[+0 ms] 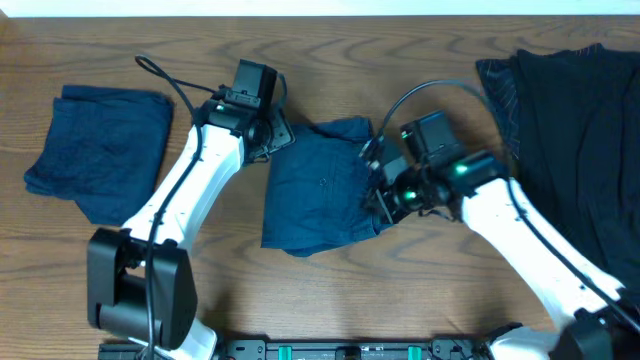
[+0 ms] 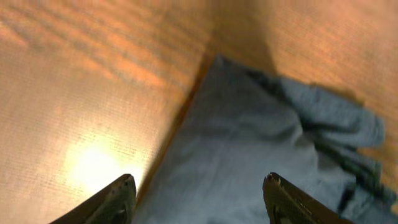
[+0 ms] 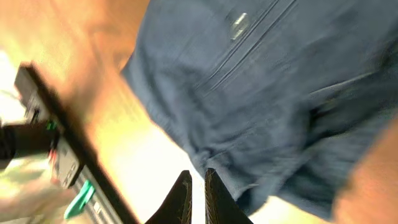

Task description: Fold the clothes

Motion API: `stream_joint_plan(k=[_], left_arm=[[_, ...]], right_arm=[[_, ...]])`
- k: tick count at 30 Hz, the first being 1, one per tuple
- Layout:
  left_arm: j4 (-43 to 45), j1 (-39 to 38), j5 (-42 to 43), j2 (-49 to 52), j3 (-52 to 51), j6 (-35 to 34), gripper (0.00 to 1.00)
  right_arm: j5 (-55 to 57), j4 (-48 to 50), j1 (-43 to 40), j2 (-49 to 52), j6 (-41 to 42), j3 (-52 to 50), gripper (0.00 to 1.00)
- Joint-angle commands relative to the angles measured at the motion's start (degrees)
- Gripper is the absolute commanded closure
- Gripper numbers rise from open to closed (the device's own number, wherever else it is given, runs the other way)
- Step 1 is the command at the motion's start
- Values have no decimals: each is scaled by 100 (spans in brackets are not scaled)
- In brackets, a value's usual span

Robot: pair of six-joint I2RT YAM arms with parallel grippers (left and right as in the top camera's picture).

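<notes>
A dark blue garment (image 1: 320, 185) lies partly folded in the middle of the table. My left gripper (image 1: 272, 132) hovers over its upper left corner; in the left wrist view its fingers (image 2: 199, 183) are spread wide and empty above the cloth (image 2: 249, 143). My right gripper (image 1: 380, 197) is at the garment's right edge; in the right wrist view its fingers (image 3: 197, 177) are almost together with the cloth's hem (image 3: 261, 106) between them.
A folded blue garment (image 1: 98, 150) lies at the far left. A pile of black clothes (image 1: 575, 120) covers the right side. The robot base (image 1: 350, 350) lines the front edge.
</notes>
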Motion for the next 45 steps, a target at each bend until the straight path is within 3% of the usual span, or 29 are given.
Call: stream_joint_plan(k=[1,8,16,25,31,38,41,43,45], left_arm=[[190,15,-173,291,146,118,32],[404,13,-168,957,146,179,32],[-273,17,-223,1633,146,627,33],[-1982,7,-315,1700,146,455,52],[-3099,-68,-302,1655,146,350,54],[-3254,-179,-369,850,146,243,54],[-2892,-149,-498,260,146,297,48],[-2481,-149,-490,-83,146,555,30],[-2076,-155,-411,-317,146,859,18]], right_arm=[[-498,-2,160,273,-173,-118,92],[-116,-42,374,1034,-168,-120,92],[2059,-98,247,2002,658,-120,93],[4170,470,-20,2308,1344,-109,98],[4339,730,-131,2269,1528,146,98],[4339,457,-157,2114,1534,809,97],[4339,254,-155,1860,1534,962,97],[4282,162,-153,1598,1537,1001,96],[4113,79,-153,1329,1534,1001,93]])
